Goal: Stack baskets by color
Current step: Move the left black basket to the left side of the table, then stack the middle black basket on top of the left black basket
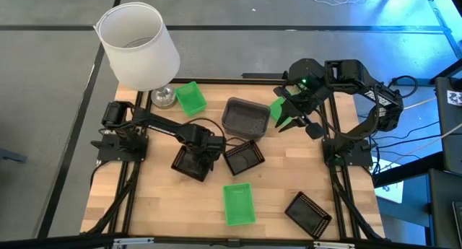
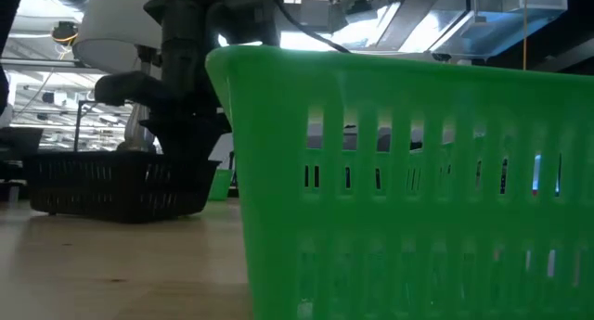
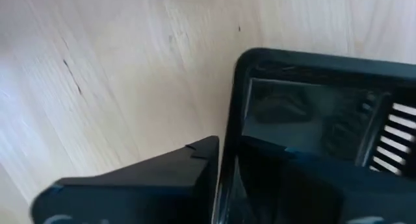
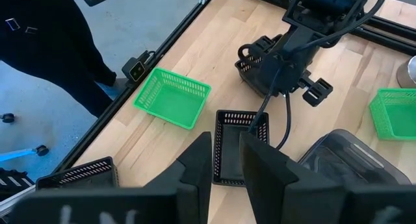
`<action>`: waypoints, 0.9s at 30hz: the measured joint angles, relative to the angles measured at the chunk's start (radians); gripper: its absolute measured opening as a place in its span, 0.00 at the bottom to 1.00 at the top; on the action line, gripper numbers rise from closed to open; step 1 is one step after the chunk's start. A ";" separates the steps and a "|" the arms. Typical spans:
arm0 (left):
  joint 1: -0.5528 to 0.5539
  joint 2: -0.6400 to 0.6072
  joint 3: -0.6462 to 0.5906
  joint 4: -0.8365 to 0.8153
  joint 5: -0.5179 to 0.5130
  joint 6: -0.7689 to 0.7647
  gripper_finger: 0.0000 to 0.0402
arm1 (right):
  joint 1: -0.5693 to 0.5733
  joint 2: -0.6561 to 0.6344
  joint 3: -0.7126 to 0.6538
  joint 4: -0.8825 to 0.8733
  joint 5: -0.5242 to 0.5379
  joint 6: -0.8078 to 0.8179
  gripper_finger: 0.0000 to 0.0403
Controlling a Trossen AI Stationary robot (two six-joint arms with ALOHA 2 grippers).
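My left gripper [image 1: 198, 156] [image 3: 227, 149] points down at a black basket [image 1: 191, 162] [image 2: 111, 185] on the table's left middle. It is open, one finger outside the basket's wall and one inside. My right gripper [image 1: 299, 118] [image 4: 226, 152] hangs high at the far right, open, with nothing between its fingers. A second black basket [image 1: 243, 157] [image 4: 237, 146] stands beside the first, and a third [image 1: 309, 213] sits near the front right. Green baskets rest at the front [image 1: 238, 203] [image 2: 408, 172], at the far left [image 1: 190, 97] and under the right arm [image 1: 278, 108]. A grey basket [image 1: 245, 118] stands mid-table. My left gripper straddles the black basket's side wall at its rim [image 3: 227, 107], coming from above. A thin strip of table shows between the outer finger [image 3: 195, 165] and the wall. Whether the inner finger touches the wall, I cannot tell. The basket stands on the table.
A white lampshade [image 1: 137, 43] on a metal foot stands at the far left corner. Dark frame rails [image 1: 130, 191] run along the table's left and right sides. A person in dark clothes [image 4: 52, 42] stands beyond the near edge. Bare wood lies at the front left.
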 joint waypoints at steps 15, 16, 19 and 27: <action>-0.001 -0.067 0.000 -0.020 -0.039 -0.099 0.17 | 0.000 0.000 0.000 -0.006 0.000 -0.096 0.20; -0.001 -0.082 0.000 -0.021 -0.056 -0.098 0.18 | 0.000 0.000 0.000 -0.005 0.000 -0.103 0.20; -0.006 -0.133 0.000 -0.015 -0.120 -0.100 0.17 | 0.000 0.004 0.000 -0.006 0.000 -0.107 0.20; -0.037 -0.335 0.000 0.017 -0.166 -0.185 0.17 | 0.026 0.056 0.000 -0.006 0.067 -0.105 0.20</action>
